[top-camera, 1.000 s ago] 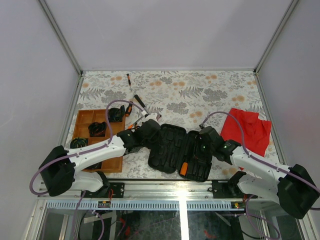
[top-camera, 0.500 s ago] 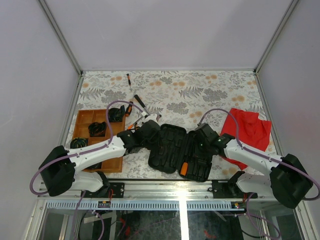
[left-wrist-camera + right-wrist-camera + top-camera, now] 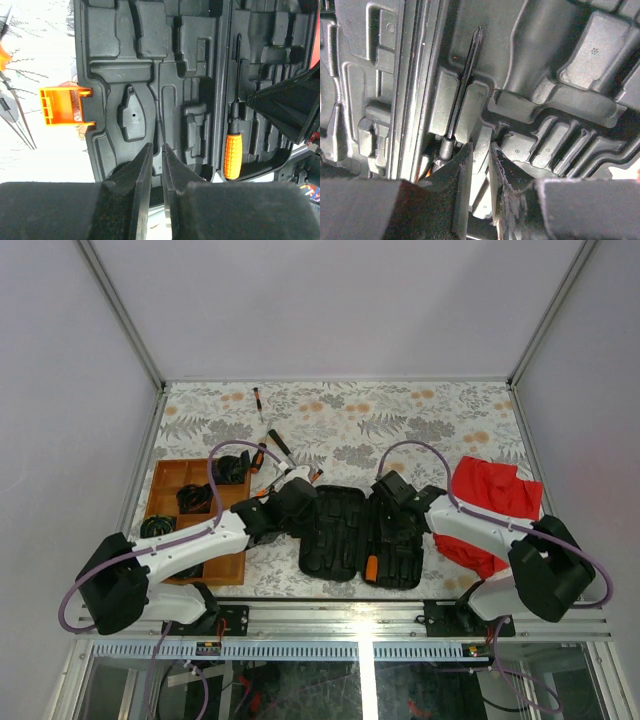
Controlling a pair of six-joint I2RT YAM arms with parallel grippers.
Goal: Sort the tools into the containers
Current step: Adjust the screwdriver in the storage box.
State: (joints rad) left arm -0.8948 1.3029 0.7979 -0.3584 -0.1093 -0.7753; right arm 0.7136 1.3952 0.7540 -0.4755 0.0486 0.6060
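The black case [image 3: 340, 540] lies open at the table's front middle, its orange latch [image 3: 62, 105] on the left half. An orange-handled screwdriver [image 3: 371, 568] sits in a slot of the right half; its shaft [image 3: 465, 80] shows in the right wrist view. My left gripper [image 3: 312, 508] hovers over the left half, jaws [image 3: 157, 146] nearly together and empty. My right gripper [image 3: 388, 502] points down into the right half, jaws [image 3: 481, 145] a narrow slit apart over a moulded rib; I cannot tell whether they pinch it. The wooden tray [image 3: 165, 485] stands at the left.
Loose tools lie behind the case: a tiny driver [image 3: 258, 400], a slim black-handled tool [image 3: 278, 445] and orange-handled pliers [image 3: 258, 456], whose tips [image 3: 17, 125] reach the left wrist view. A red cloth [image 3: 495, 495] lies at the right. Black items fill some tray compartments.
My right arm has swung left and away from me, and its jaws have narrowed. The case's right half has turned straighter, closer to the left half. The left arm has barely moved.
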